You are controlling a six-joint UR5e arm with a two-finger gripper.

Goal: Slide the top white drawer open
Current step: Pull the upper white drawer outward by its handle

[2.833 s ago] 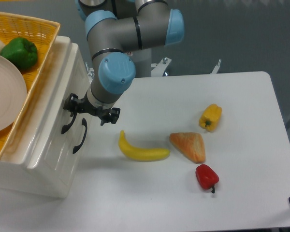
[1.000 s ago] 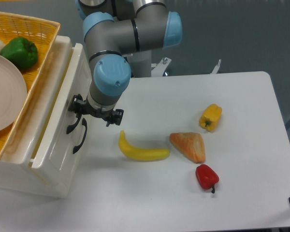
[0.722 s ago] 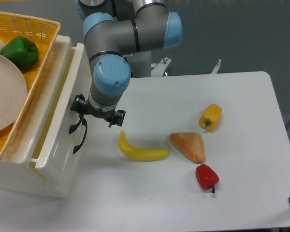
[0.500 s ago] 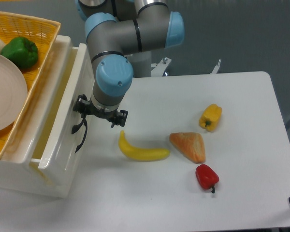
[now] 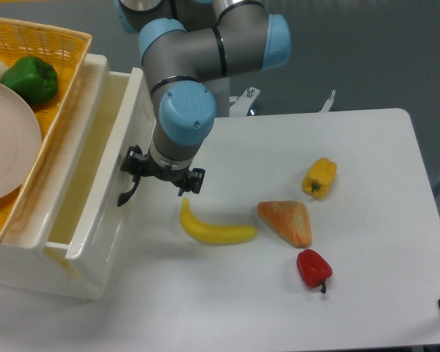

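The top white drawer (image 5: 108,158) stands pulled well out of the cream cabinet (image 5: 29,275) at the left, and its pale inside shows. One end of its black curved handle (image 5: 124,193) pokes out from under the arm. My gripper (image 5: 163,173) points down at the drawer's front and is wide open at that handle. The fingertips show below the wrist. The lower drawer is covered by the open top one.
On the cabinet sits a yellow basket (image 5: 55,38) holding a green pepper (image 5: 30,79) and a white plate (image 5: 7,139). On the table lie a banana (image 5: 215,231), a bread wedge (image 5: 287,221), a yellow pepper (image 5: 320,178) and a red pepper (image 5: 313,268).
The gripper has moved right, toward the table's middle, drawing the top drawer out with it. The opening behind the drawer front has widened, and the lower handle is now covered.
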